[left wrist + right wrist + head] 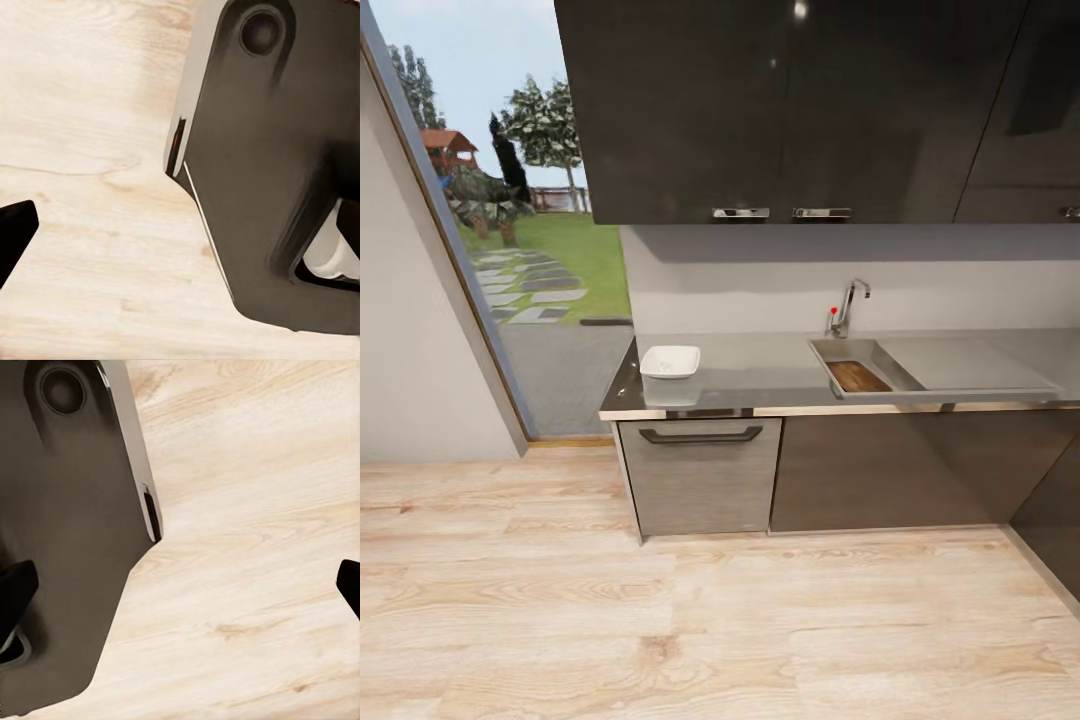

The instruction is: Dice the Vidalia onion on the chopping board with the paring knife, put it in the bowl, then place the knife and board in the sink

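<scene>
— Where is the board?
— The chopping board (858, 376) lies inside the sink (822, 351), down in the basin beside the tap (849, 305).
— And the bowl?
— The white bowl (670, 361) sits on the countertop (760, 365), well left of the sink; its contents cannot be made out.
— The grippers?
— Both wrist views look down at the wooden floor (710, 620). The right gripper (184, 585) has its fingertips spread wide. The left one, too.

Home kitchen, grey steel countertop (760, 365) with inset sink (865, 378) and chrome tap (850, 305), dark glossy wall cabinets (810, 110) above, pale wood floor (660, 620), tall window (510, 230) onto a garden.
</scene>
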You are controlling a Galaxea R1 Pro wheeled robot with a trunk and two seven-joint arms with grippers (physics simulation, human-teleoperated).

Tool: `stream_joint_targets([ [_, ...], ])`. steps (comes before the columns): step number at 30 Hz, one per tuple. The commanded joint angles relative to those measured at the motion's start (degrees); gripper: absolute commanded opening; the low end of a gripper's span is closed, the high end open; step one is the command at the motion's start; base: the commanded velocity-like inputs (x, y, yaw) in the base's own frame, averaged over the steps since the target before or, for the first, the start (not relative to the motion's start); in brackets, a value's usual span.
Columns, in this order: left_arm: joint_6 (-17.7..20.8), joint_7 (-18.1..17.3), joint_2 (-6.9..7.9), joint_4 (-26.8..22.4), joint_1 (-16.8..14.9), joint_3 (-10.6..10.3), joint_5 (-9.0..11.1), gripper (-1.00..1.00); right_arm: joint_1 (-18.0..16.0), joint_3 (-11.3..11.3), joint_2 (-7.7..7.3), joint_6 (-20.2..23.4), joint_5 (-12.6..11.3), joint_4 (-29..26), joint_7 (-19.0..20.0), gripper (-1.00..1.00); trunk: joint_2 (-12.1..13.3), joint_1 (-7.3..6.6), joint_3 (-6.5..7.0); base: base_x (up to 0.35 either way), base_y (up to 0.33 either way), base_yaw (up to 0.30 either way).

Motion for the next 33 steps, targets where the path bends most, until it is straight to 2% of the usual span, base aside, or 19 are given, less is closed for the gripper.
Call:
stream_joint_targets([
  [1,0.49,-0.16,-0.23,0.15,-0.07,0.32,0.19,1.0,-0.03,0.48,-0.01,0.01,-0.59,-0.04,0.05,1.0,-0.11,0.03,-0.12,0.0,0.0,0.0],
  [3,2.32,1.56,-1.15,0.18,-0.06,0.31,0.19,1.0,-0.03,0.49,-0.05,-0.11,-0.63,-0.04,0.19,1.0,-0.11,0.03,-0.12,0.0,0.0,0.0],
  [4,3.82,5.38,-2.24,0.19,-0.01,0.3,0.19,1.0,-0.03,0.53,-0.07,-0.18,-0.64,-0.05,0.39,1.0,-0.11,0.03,-0.12,0.0,0.0,0.0],
  [7,5.08,16.07,-5.14,0.13,0.23,0.34,0.19,1.0,-0.03,0.61,0.04,-0.36,-0.58,-0.09,0.21,1.0,-0.11,0.03,-0.12,0.0,0.0,0.0],
  [10,5.24,19.79,-5.95,0.05,0.28,0.37,0.13,1.0,-0.03,0.61,0.04,-0.42,-0.64,-0.27,0.11,1.0,-0.11,0.03,-0.12,0.0,0.0,0.0],
  [17,5.08,20.83,-5.98,-0.18,0.3,0.46,0.09,1.0,-0.03,0.51,0.35,-1.09,-0.72,-1.19,0.16,1.0,-0.11,0.03,-0.12,0.0,0.0,0.0],
  [20,4.71,20.71,-6.8,-0.36,0.37,0.67,0.11,1.0,-0.03,0.5,1.58,-3.85,-0.78,-2.5,0.17,1.0,-0.11,0.03,-0.12,0.0,0.0,0.0],
  [21,4.64,20.68,-7.26,-0.39,0.38,0.7,0.11,1.0,-0.03,0.49,2.47,-5.92,-0.78,-2.76,0.17,1.0,-0.11,0.03,-0.12,0.0,0.0,0.0],
  [25,4.53,20.61,-7.68,-0.45,0.39,0.73,0.03,1.0,-0.03,0.49,4.15,-11.78,-0.79,-2.98,0.17,1.0,-0.11,0.03,-0.12,0.0,0.0,0.0],
  [28,4.5,20.6,-7.6,-0.54,0.39,0.73,-0.06,1.0,-0.03,0.49,4.51,-14.42,-0.77,-3.02,0.17,1.0,-0.11,0.03,-0.12,0.0,0.0,0.0],
  [33,4.49,20.59,-7.63,-0.55,0.39,0.66,-0.07,1.0,-0.03,0.43,4.59,-15.14,-0.76,-2.97,0.17,1.0,-0.11,0.03,-0.12,0.0,0.0,0.0],
])
